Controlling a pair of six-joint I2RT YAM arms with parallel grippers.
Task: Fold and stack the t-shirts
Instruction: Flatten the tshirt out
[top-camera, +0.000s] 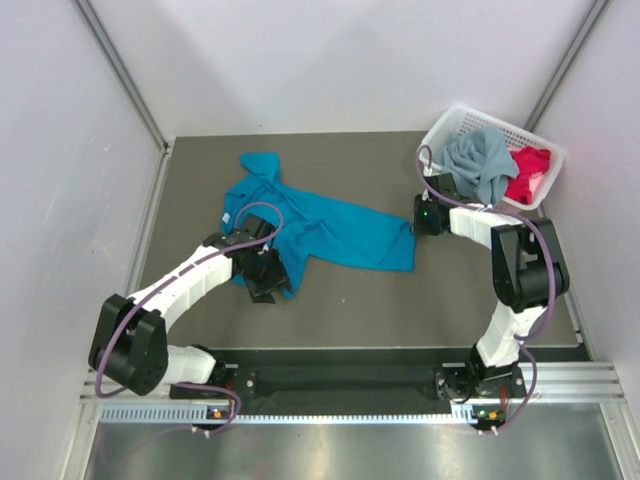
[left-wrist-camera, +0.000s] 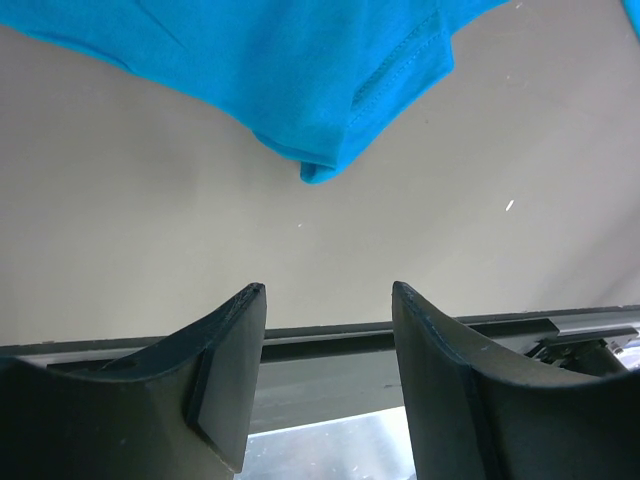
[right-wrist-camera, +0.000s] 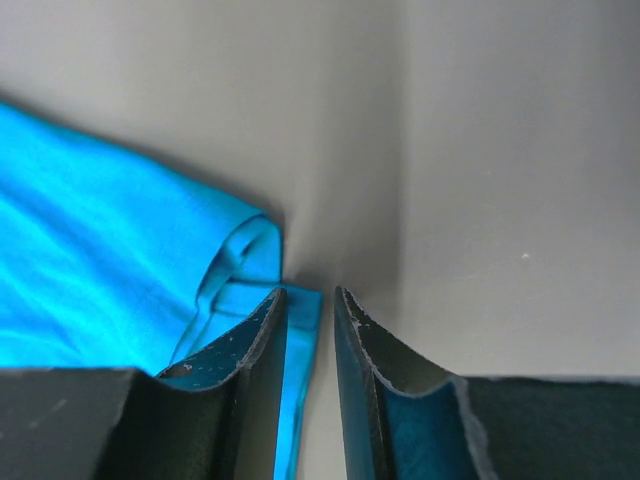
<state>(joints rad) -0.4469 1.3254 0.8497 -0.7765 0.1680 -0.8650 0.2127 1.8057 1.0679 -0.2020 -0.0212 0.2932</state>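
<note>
The bright teal-blue t-shirt (top-camera: 340, 230) lies spread and crumpled on the grey table. My left gripper (top-camera: 265, 292) hangs over the shirt's near-left edge, open and empty (left-wrist-camera: 328, 286); a teal hem corner (left-wrist-camera: 320, 165) lies ahead of it. My right gripper (top-camera: 417, 220) is at the shirt's right edge. Its jaws (right-wrist-camera: 309, 292) stand a narrow gap apart, with the teal hem (right-wrist-camera: 300, 330) lying between them on the table. The grey-blue t-shirt (top-camera: 480, 165) and the red-pink t-shirt (top-camera: 528, 172) sit bunched in the basket.
The white lattice basket (top-camera: 500, 122) stands at the back right corner, just behind my right gripper. White walls close in the table on three sides. A metal rail (top-camera: 340, 380) runs along the near edge.
</note>
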